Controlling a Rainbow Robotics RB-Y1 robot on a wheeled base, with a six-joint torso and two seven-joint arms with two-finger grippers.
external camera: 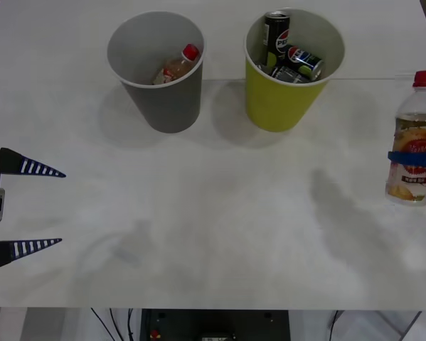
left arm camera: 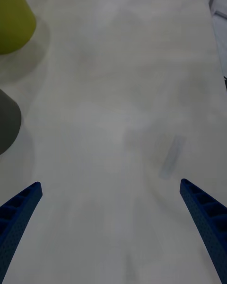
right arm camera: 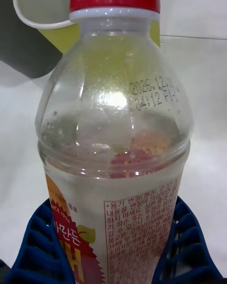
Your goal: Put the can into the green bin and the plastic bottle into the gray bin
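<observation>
White and faintly mottled, the table carries everything here. At its far side stand two cup-shaped bins, upright, just beside each other but apart. The gray bin is on the left and holds a peach-orange bottle with a red cap, which leans against its inner wall. The green bin is on the right and holds dark cans; one stands upright against the far wall, at least one more lies tilted beside it. In the left wrist view the outer walls of the green bin and the gray bin show at one edge. The plastic bottle is held upright above the table near its right edge, well apart from both bins, with its red cap on top and its yellow-orange label around the lower body. The right claw is pinching it: a blue band of finger crosses the label in the front view, and in the right wrist view the ribbed blue fingers press against both sides of the plastic bottle at label height, with the green bin's rim behind the cap. The bottle's base is clear of the table. The left claw hovers at the left edge of the table, well apart from the bins, its two pointed blue fingers spread wide with nothing between them.
</observation>
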